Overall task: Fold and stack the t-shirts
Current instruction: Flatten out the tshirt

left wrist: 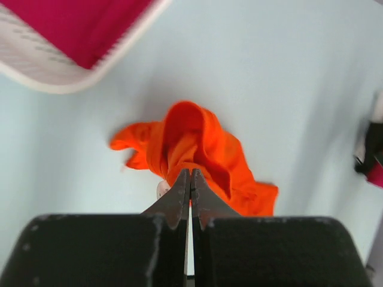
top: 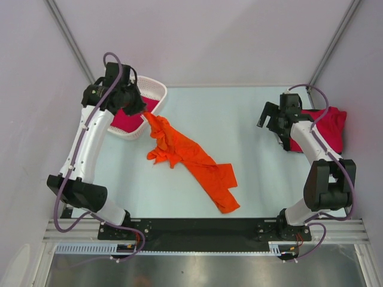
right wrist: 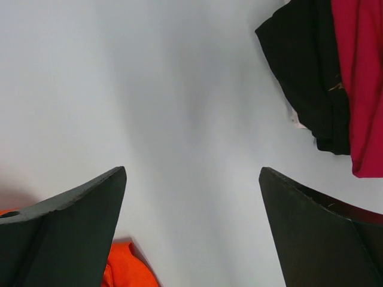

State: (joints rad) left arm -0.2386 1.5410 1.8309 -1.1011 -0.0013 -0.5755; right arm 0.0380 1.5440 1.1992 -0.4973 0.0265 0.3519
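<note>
Spreading step: my left claw [left wrist: 190,179] pinches the orange t-shirt [top: 191,158] at its far-left end. Next, my spread, empty right claw [right wrist: 191,170] should take another edge.

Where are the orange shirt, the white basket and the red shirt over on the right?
orange t-shirt [top: 194,160], top view, middle of the cloth.
white basket [top: 157,88], top view, far rim.
red t-shirt [top: 334,128], top view, its right half.

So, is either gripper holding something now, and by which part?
The left gripper pinches the bright orange cloth t-shirt at its end nearest the white plastic lattice basket; the right gripper holds nothing.
</note>
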